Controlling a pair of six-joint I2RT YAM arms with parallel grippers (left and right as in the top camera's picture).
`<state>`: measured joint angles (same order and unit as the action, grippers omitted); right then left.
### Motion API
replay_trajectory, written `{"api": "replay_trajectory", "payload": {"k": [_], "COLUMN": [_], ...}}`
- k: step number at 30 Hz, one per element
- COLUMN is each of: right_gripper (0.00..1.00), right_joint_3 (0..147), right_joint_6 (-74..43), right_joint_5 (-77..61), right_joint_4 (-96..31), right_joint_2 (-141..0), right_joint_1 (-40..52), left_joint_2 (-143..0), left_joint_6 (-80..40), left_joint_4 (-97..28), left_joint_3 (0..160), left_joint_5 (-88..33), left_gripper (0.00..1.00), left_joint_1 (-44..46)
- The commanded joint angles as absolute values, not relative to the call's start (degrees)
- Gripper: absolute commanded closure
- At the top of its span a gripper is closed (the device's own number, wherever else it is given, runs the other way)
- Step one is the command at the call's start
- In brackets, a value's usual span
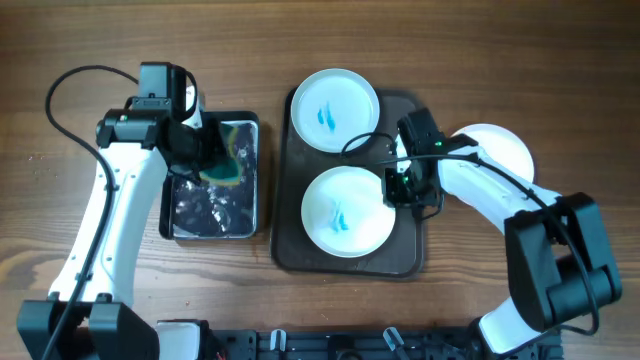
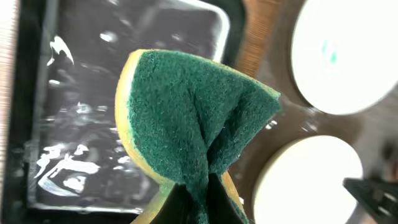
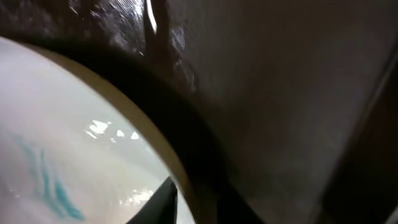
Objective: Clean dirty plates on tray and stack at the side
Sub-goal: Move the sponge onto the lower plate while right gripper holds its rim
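The dark brown tray (image 1: pixel 408 250) holds two plates, each with a teal smear: a far plate (image 1: pixel 335 110) and a near plate (image 1: pixel 345 212). A third plate (image 1: pixel 505 150) lies on the table to the right of the tray, partly under my right arm. My right gripper (image 1: pixel 398 188) straddles the near plate's right rim. In the right wrist view, one finger of the gripper (image 3: pixel 186 194) lies inside the plate (image 3: pixel 62 137) against its rim. My left gripper (image 1: pixel 205 155) is shut on a green and yellow sponge (image 2: pixel 193 118) above the small black tray.
The small black tray (image 1: pixel 252 180) with a wet silvery basin sits left of the brown tray. It also shows in the left wrist view (image 2: pixel 28 124). Cables run over the table at the far left and near the right arm.
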<state>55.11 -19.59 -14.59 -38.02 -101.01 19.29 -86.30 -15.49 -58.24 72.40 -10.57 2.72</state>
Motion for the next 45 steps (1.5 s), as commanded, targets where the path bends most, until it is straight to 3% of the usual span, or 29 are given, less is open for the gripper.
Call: {"api": "replay_trajectory", "payload": {"k": [1,7,15,21,29,36,39,43,45], "right_gripper": [0.95,0.96,0.96,0.96,0.96,0.96,0.96,0.96,0.96], "right_joint_3": [52.38,51.94,51.94,51.94,51.94,51.94,51.94,51.94,51.94], "right_joint_6": [-25.63,-26.98,-26.50,-26.50,-26.50,-26.50,-26.48,-25.61,-25.43], "right_joint_5": [-8.88,-5.89,-5.96,-5.96,-5.93,-5.96,-5.93,-5.96,-5.93], "right_joint_4": [-35.27,-34.13,-35.99,-36.05,-36.25,-36.29,-36.29,-36.29,-36.32], "right_joint_2": [-101.91,-101.91,-101.89,-101.91,-101.91,-101.89,-101.91,-101.91,-101.91], "right_joint_1": [19.42,19.42,19.42,19.42,19.42,19.42,19.42,19.42,19.42], "left_joint_2": [-85.12,-87.59,-98.65,-109.06,-111.28,-111.11,-111.11,-111.57,-112.16], "left_joint_6": [-14.33,-19.73,-27.73,-32.60,-34.44,-29.98,-27.77,-25.85,-25.93], "left_joint_4": [-58.30,-54.54,-33.26,-27.49,-37.52,-41.41,-40.51,-34.24,-31.44], "left_joint_3": [73.60,71.68,64.99,64.97,65.28,65.54,66.67,66.65,66.65], "left_joint_5": [-16.51,-16.49,-23.59,-20.80,0.40,8.03,2.68,-20.80,-24.21], "left_gripper": [0.96,0.96,0.96,0.96,0.96,0.96,0.96,0.96,0.96], "left_joint_1": [5.26,13.50,28.88,36.86,31.79,26.41,26.17,28.77,30.85]}}
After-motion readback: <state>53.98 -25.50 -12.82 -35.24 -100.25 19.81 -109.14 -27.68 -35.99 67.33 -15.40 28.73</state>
